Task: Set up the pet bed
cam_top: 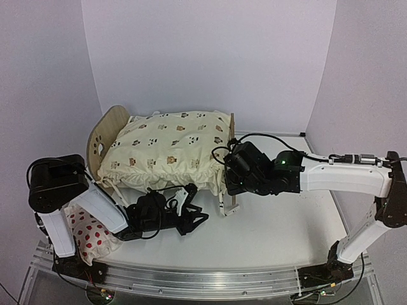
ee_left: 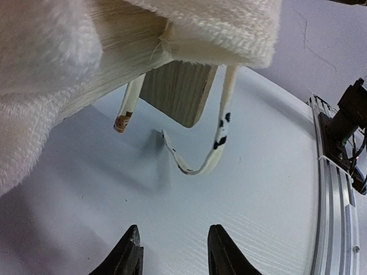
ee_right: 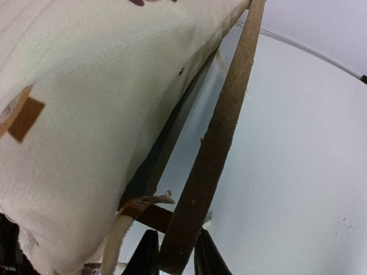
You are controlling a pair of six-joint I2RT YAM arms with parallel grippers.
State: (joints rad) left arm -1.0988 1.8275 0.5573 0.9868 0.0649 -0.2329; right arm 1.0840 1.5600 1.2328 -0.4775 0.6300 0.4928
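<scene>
My left gripper (ee_left: 175,253) hangs low by the near side of the pet bed (cam_top: 105,135), fingers spread with nothing between them. The cushion's ties (ee_left: 221,134) dangle just ahead. The bed stands mid-table, rounded end to the left, with the cushion (cam_top: 168,149) heaped on top. My right gripper (ee_right: 175,253) pinches the thin footboard (ee_right: 227,132) edge-on. I judge the frame light, stiff and smooth. It is best held by a board's edge, because the soft cushion would only slide off.
</scene>
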